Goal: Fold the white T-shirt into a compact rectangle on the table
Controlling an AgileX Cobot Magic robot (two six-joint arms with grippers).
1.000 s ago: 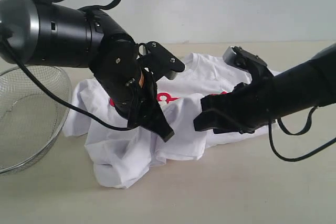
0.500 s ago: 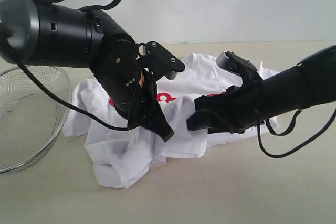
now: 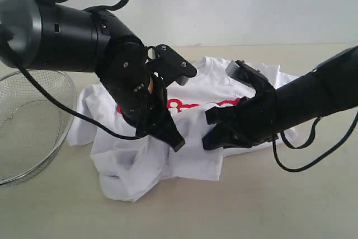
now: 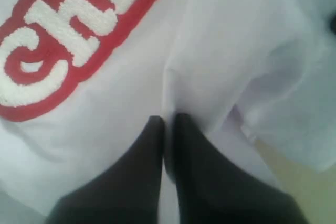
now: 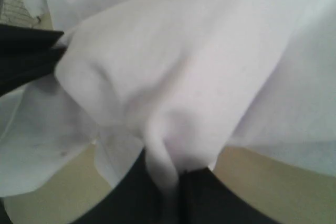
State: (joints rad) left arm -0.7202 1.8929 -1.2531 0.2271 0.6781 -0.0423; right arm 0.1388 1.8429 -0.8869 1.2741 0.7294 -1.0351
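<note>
- The white T-shirt (image 3: pixel 193 163) lies crumpled on the table (image 3: pixel 279 208), red lettering (image 3: pixel 180 106) facing up, between the two arms.
- The left gripper (image 4: pixel 167 125) has its fingers pressed together on a crease of the shirt, just beside the lettering.
- The right gripper (image 5: pixel 169 184) is clamped on a raised fold near the shirt's front edge.
- A wire basket (image 3: pixel 33 138) sits at the left, beside the shirt.

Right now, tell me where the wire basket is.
In the exterior view the wire basket stands on the table at the far left edge, just left of the crumpled white T-shirt.
</note>
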